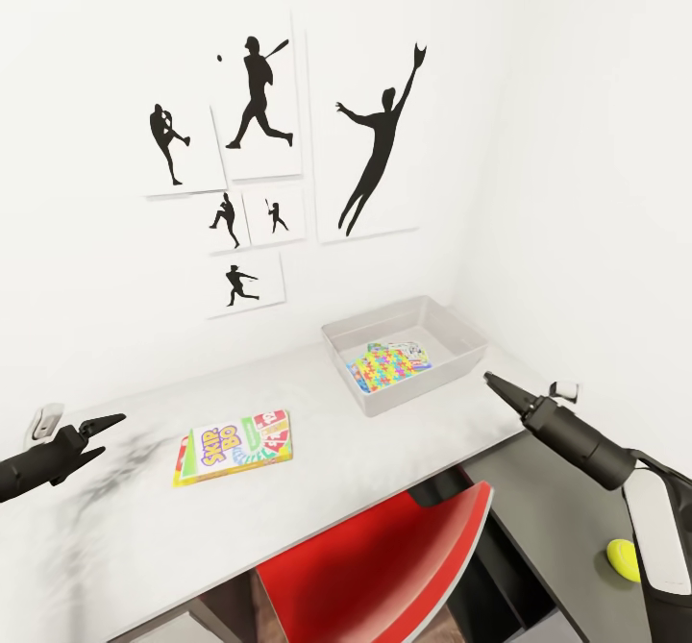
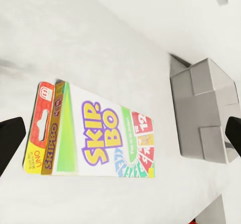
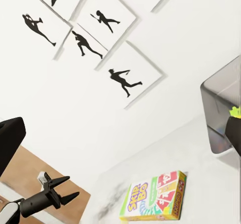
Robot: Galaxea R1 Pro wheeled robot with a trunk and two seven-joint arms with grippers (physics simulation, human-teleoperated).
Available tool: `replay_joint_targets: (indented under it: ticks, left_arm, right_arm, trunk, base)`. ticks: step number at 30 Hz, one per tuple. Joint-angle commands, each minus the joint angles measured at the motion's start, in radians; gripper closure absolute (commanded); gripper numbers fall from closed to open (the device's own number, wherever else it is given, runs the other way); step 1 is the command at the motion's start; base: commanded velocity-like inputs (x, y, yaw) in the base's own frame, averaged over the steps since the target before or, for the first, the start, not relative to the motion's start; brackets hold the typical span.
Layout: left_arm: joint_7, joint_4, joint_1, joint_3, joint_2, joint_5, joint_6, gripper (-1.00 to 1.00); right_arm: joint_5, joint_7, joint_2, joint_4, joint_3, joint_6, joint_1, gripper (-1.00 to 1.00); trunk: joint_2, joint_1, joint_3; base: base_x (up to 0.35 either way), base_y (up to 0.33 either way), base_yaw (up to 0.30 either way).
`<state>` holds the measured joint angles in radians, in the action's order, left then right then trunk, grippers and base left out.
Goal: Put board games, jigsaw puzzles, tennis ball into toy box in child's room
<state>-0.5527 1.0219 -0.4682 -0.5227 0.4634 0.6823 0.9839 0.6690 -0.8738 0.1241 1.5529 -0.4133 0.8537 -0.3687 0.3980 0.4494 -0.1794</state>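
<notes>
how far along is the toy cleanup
Partly done: a jigsaw puzzle already lies in the toy box. Nothing is in hand; the left gripper is open and empty. Left: the Skip-Bo game on the table and the tennis ball on the lower section.

Red chair (image 1: 384,566): seat/back edge at lower centre of head view, tucked partly under the desk edge, glossy red shell w/ darker underside. Small grey clip-like fitting (image 1: 42,422) at far left, part of my left gripper. Similar small white fitting (image 1: 567,391) at right, part of my right gripper. White walls (image 1: 86,268) meet in a corner at upper right of head view; plain, no marks apart from the hung pics. Dark smudgy shadow (image 1: 125,460) on the surface at left. Wood-plank floor (image 3: 30,179) seen in right wrist view, brown, below the wall.
</notes>
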Motion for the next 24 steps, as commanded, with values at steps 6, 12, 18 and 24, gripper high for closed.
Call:
replay_joint_targets:
  ticks: [6,12,18,24]
  left_arm:
    - [-0.006,0.000,-0.001,-0.002,-0.001,-0.004,0.004,-1.00]
    - [-0.006,0.000,-0.001,-0.002,-0.001,-0.004,0.004,-1.00]
    - [-0.006,0.000,-0.001,-0.002,-0.001,-0.004,0.004,-1.00]
    - [-0.005,0.000,-0.001,-0.002,-0.001,-0.004,0.004,-1.00]
  right_arm:
    - [0.004,-0.001,0.001,0.000,0.001,-0.043,-0.001,-1.00]
    - [0.004,0.005,0.002,0.000,0.004,-0.054,-0.001,-1.00]
    - [0.004,0.007,0.001,0.000,0.005,-0.058,-0.001,-1.00]
    - [0.003,0.011,0.000,0.000,0.006,-0.060,-0.001,-1.00]
  trunk:
    - [0.002,0.001,-0.002]
    - [0.002,0.001,-0.002]
    - [0.002,0.001,-0.002]
    - [0.002,0.001,-0.001]
  base:
    - [0.000,0.000,0.000]
    - [0.000,0.000,0.000]
    - [0.000,0.000,0.000]
    - [0.000,0.001,0.041]
